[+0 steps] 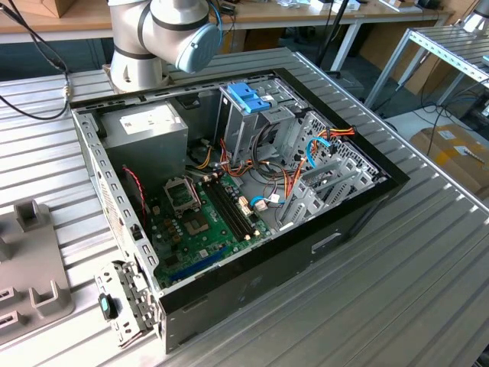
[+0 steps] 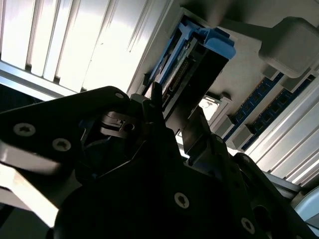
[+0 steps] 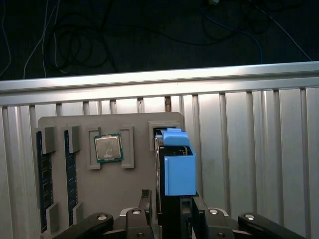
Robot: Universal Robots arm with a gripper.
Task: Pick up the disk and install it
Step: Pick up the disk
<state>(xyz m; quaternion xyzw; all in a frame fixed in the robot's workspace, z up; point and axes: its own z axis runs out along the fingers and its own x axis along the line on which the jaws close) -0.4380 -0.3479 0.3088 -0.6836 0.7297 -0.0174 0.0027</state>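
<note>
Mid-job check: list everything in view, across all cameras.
table: one, ribbed silver, under everything
computer case: one, black, open, on the table
circuit board: one, green, on the case floor
metal cage: one, grey, blue bracket on top, inside the case
tray: one, grey, on the table
disk: one, black with blue frame, on edge at the tray
processor chip: one, silver, in a tray pocket
memory sticks: two, dark, in tray slots
arm: one, silver, beyond the case
tool: one, black, at the disk
</note>
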